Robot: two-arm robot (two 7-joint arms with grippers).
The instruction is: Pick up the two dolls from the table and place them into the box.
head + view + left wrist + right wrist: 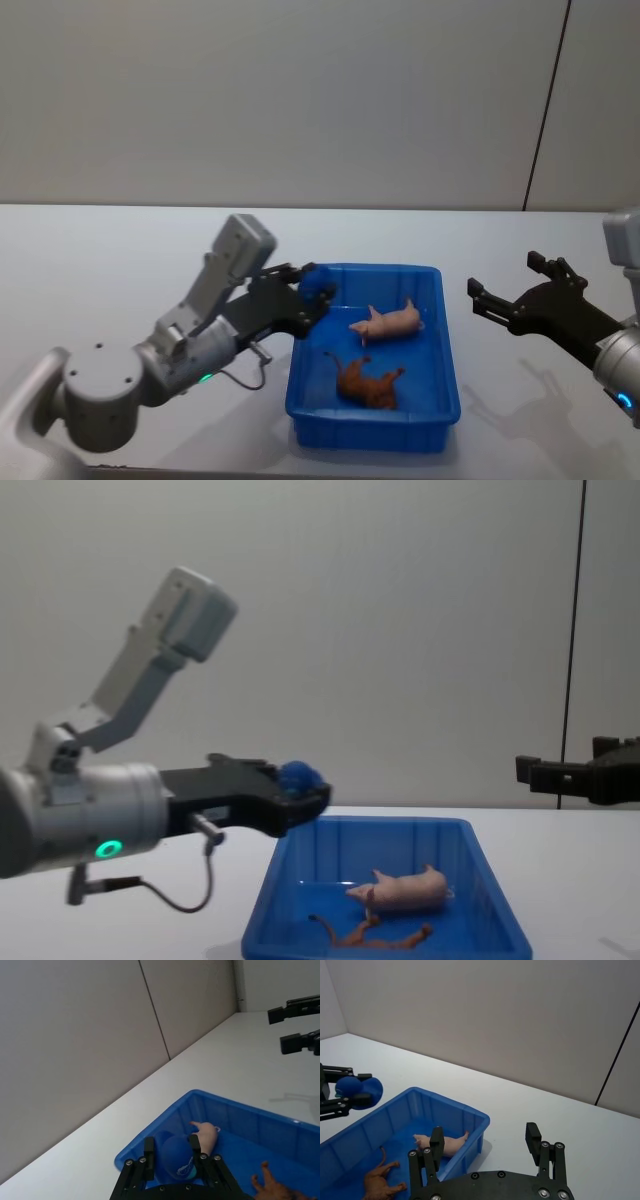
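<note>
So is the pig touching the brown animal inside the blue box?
Apart. The head view shows bare blue floor between the pig and the brown animal in the box; the right wrist view shows that gap too.

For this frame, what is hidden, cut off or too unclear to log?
- Blue object in the left gripper: round, with a pale marking; its identity is unclear in the left wrist and chest views.
- Brown animal figure: cut off by the left wrist view's edge; in the chest view the blue bin wall hides its body.
- Right gripper: open, holding nothing; its arm is cut off by the head view's edge.
- Pink pig: face details too small.
</note>
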